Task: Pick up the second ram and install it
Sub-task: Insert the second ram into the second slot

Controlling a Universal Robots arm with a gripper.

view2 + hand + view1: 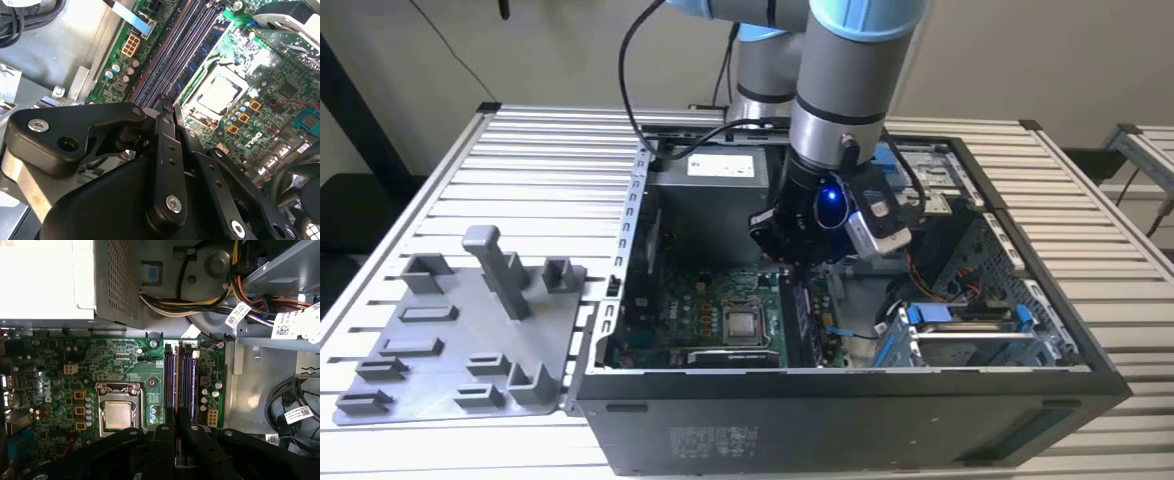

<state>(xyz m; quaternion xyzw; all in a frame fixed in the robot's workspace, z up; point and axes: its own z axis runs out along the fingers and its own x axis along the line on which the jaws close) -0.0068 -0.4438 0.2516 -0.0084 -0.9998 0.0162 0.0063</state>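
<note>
My gripper [801, 262] hangs inside the open computer case [854, 385], low over the green motherboard [720, 300]. In both wrist views its black fingers [165, 150] stand close together, right over the long memory slots [180, 380]. A thin dark strip, the second ram [165, 106], shows edge-on between the fingertips, mostly hidden by them. It runs in line with the slots [180, 45]. The gripper [177, 422] sits at the slots' end, beside the processor socket [119, 414].
A grey moulded holder plate [467, 340] with posts lies on the slatted table at the exterior view's left. Inside the case are the power supply [707, 175], cable bundles [210, 305] and a drive cage [974, 330]. The case walls are close around the arm.
</note>
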